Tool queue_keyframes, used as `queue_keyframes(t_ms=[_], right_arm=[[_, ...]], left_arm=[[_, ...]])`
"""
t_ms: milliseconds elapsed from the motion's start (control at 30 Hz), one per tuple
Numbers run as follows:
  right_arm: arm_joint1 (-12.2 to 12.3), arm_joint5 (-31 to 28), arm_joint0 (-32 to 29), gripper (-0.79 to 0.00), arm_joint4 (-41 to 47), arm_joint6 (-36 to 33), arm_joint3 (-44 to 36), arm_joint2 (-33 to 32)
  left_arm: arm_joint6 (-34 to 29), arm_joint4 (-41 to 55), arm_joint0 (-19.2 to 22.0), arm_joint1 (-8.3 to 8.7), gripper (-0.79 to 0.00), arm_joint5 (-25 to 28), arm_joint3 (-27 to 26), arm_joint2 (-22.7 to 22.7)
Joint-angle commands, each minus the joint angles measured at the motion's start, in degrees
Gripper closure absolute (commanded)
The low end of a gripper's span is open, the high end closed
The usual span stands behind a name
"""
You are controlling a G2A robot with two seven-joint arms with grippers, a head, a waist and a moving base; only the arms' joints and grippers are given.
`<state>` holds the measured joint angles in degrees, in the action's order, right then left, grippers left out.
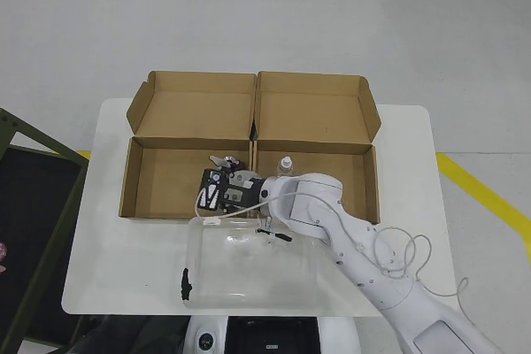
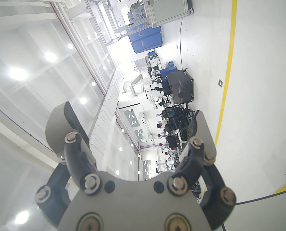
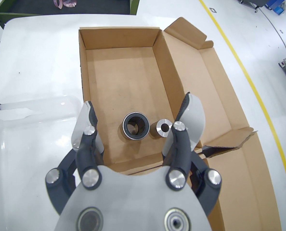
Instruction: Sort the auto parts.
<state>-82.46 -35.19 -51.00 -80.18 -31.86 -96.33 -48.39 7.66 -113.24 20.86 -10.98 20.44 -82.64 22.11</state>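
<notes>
Over the left-hand cardboard box (image 3: 123,73) on a white table (image 1: 106,257), the robot's right gripper (image 3: 139,103) hangs with its fingers spread wide and nothing between them. Beneath it, two metal auto parts stand upright on the box floor, just beside each other near the wall shared with the neighbouring box: a dark-rimmed ring (image 3: 135,126) and a smaller steel bushing (image 3: 162,128). Two round, hollow pieces set together suggest that this box is meant for sleeve-like parts. The released claw directly above them would suit either a drop-off or a pick-up, and nothing visible settles which. The right-hand box (image 1: 336,181) holds a clear, white-capped bottle close to the dividing wall, apparently a different class of part kept apart. A clear plastic bin (image 1: 239,274) sits at the table's near edge, in front of both boxes, with nothing in it. The left gripper (image 2: 133,111), likewise open and empty, points about level out across the hall, seemingly parked away from the table to leave the working arm room.
</notes>
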Motion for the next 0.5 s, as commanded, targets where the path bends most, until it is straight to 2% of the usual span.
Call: queue_keyframes(t_ms=[0,33,233,467], right_arm=[[0.6,-0.5,-2.2,-0.566,-0.3,0.1,-2.9,-1.5],[0.9,-0.7,-3.4,-0.548,-0.5,0.2,-4.3,-2.3],[2.8,-2.6,-10.8,-0.610,-2.0,2.1,-12.1,-7.6],[4.8,-4.5,-18.5,-0.686,-3.3,6.0,-17.5,-14.6]], left_arm=[[0.0,0.0,0.0,0.00,-0.785,0.0,0.0,0.0],[0.0,0.0,0.0,0.00,-0.785,0.0,0.0,0.0],[0.0,0.0,0.0,0.00,-0.785,0.0,0.0,0.0],[0.0,0.0,0.0,0.00,-0.785,0.0,0.0,0.0]])
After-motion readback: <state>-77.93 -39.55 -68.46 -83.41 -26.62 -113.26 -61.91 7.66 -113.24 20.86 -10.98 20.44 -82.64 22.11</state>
